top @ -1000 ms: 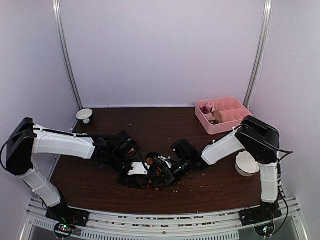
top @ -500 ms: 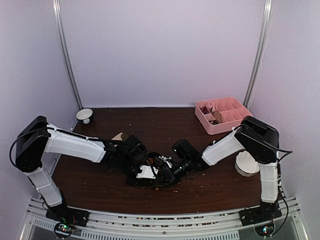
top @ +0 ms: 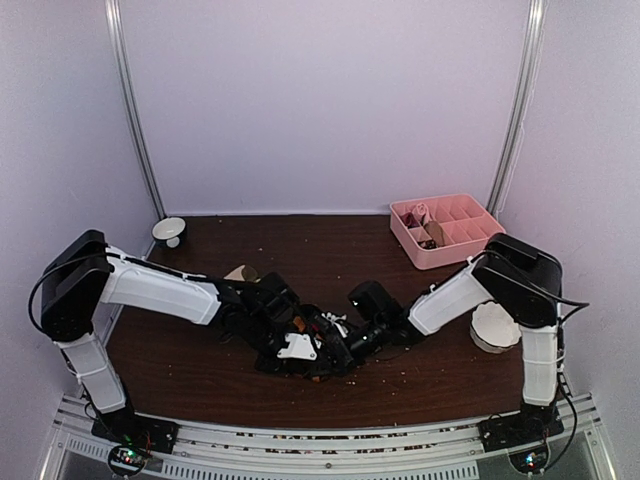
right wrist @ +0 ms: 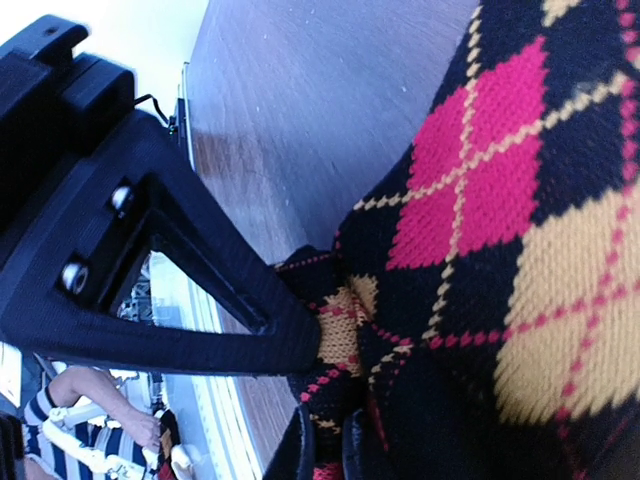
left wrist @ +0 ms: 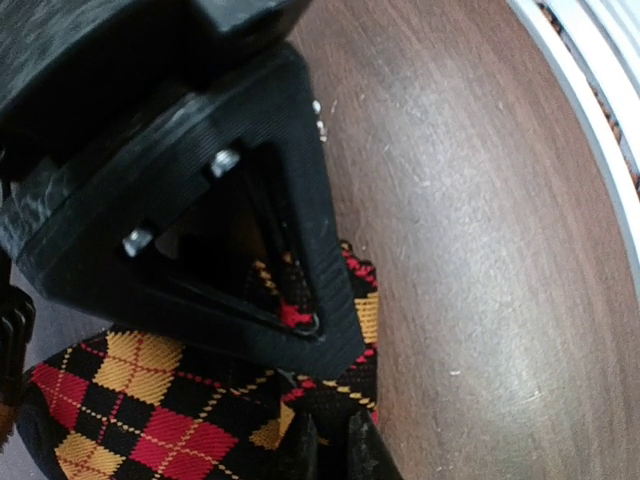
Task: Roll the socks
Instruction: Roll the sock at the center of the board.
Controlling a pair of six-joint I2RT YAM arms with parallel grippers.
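Observation:
The black argyle sock (top: 312, 352) lies bunched on the brown table between both grippers; it also shows in the left wrist view (left wrist: 150, 410) and the right wrist view (right wrist: 500, 250). My left gripper (top: 290, 340) is shut on a fold of the sock at its edge (left wrist: 330, 445). My right gripper (top: 345, 342) is shut on another fold of the same sock (right wrist: 335, 440). A small tan piece, perhaps the beige sock (top: 240, 272), peeks out behind the left arm; most of it is hidden.
A pink divided tray (top: 478, 240) holding small items stands at the back right. A white bowl (top: 169, 231) sits at the back left. A white round object (top: 493, 326) lies by the right arm's base. The table's front rail (left wrist: 590, 90) is close.
My left arm has reached further right, moving open toward the table's middle, then closing on the sock. The sock bundle has shifted right and bunched tighter. The right gripper moved little.

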